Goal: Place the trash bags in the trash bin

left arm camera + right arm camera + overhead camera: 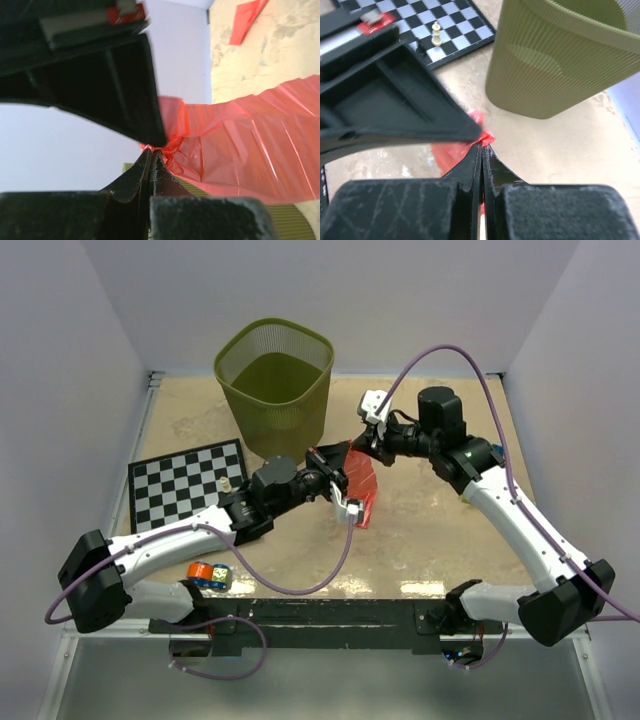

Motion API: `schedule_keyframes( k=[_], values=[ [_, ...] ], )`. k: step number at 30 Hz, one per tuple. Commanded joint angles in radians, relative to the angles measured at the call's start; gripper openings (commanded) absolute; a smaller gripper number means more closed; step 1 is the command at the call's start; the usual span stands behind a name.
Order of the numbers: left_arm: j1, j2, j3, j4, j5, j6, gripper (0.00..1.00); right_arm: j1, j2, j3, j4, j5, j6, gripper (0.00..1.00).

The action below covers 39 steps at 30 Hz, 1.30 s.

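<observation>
Where left tool (152, 153) meets right tool (483, 146), both pinch the trash bag (240, 150)

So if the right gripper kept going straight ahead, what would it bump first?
Probably the left gripper, just ahead of the right gripper tips; both pinch the same red trash bag. The trash bin stands aside.

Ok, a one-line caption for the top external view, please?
Left hand and right hand both shut on one red trash bag, in front of the olive mesh trash bin, chessboard at left.
</observation>
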Motion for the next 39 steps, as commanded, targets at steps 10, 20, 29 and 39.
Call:
schedule_keyframes(
  k=[10, 20, 29, 39],
  values=[
    [0.020, -0.016, 0.026, 0.105, 0.010, -0.005, 0.00, 0.009, -0.004, -0.011, 0.053, 0.049, 0.020, 0.00],
    [-0.017, -0.022, 0.005, 0.081, 0.025, -0.018, 0.00, -0.001, -0.023, -0.005, 0.035, -0.038, 0.045, 0.00],
    [0.029, 0.005, 0.008, 0.092, -0.013, 0.006, 0.00, -0.002, -0.048, 0.011, 0.001, -0.063, 0.028, 0.00],
    [0.046, -0.024, -0.030, 0.161, 0.005, 0.011, 0.00, -0.002, -0.042, 0.116, -0.212, -0.081, -0.081, 0.29]
  ],
)
